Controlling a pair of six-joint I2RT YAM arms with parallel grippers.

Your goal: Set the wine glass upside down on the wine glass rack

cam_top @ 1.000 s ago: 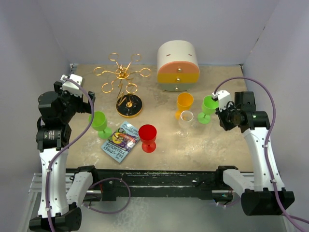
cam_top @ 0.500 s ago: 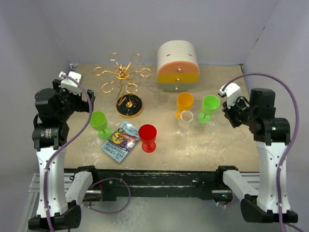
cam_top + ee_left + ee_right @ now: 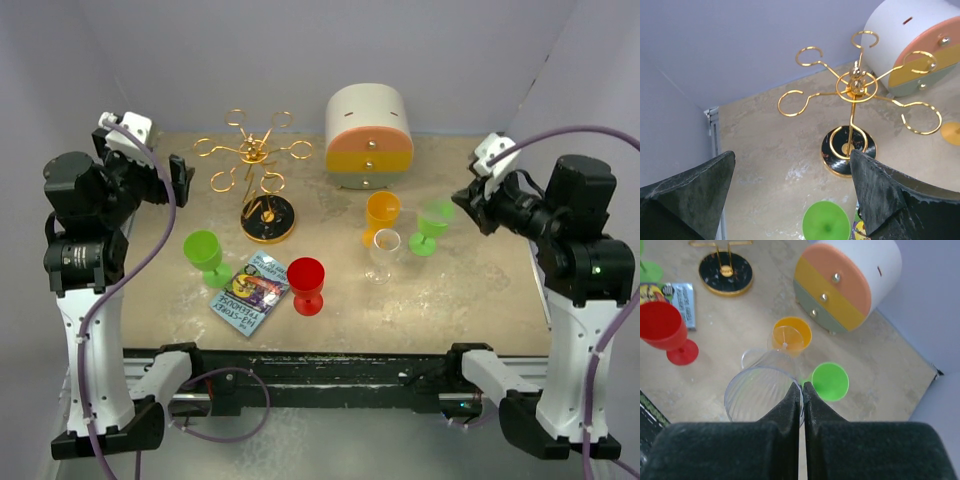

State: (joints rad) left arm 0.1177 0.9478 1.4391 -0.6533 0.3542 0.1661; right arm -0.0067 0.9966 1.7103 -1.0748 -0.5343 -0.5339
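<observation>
The left arm (image 3: pixel 95 350) and right arm (image 3: pixel 570 335) look alike: glossy white tubular links between chunky black joint housings, each rising from a black base (image 3: pixel 105 438). A small white camera block (image 3: pixel 125 127) sits at each wrist, and a purple cable (image 3: pixel 560 131) loops from it down along the arm. The left gripper (image 3: pixel 792 152) and right gripper (image 3: pixel 802 388) have matte black wedge-shaped fingers (image 3: pixel 687 192), scuffed grey along their edges
</observation>
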